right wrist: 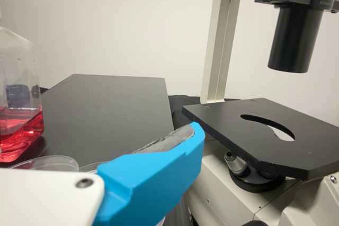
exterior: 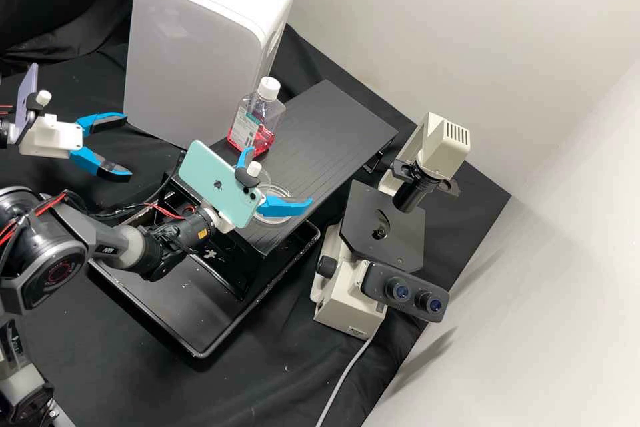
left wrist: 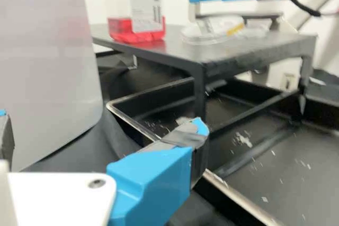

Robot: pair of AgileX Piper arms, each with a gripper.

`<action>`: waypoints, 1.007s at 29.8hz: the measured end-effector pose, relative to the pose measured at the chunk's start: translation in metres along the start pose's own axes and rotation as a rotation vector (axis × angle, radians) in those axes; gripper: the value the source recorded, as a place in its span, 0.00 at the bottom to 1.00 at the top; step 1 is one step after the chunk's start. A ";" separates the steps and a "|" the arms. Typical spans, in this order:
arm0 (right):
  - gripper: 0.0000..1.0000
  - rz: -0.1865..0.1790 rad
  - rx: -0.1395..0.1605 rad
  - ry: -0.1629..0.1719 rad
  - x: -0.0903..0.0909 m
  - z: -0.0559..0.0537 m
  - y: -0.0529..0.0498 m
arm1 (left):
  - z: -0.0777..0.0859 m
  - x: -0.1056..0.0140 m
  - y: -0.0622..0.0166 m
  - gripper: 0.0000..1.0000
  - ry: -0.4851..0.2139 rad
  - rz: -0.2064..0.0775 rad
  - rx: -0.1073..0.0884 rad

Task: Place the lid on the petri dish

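The petri dish (exterior: 275,188) lies on the black raised platform (exterior: 333,133), near the flask (exterior: 257,121) of red liquid. The right wrist view shows two clear round rims (right wrist: 45,161) side by side, and I cannot tell which one is the lid. The right gripper (exterior: 279,179) hangs just above the dish, fingers wide apart, holding nothing. The left gripper (exterior: 127,147) is well apart, also spread and empty. I judge the lid light, thin, slippery and easy to crack, so it is best taken gently by the outer rim, on opposite sides.
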 end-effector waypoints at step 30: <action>1.00 0.000 0.000 0.000 0.000 0.000 0.000 | 0.015 -0.009 -0.0106 1.00 0.034 -0.028 -0.003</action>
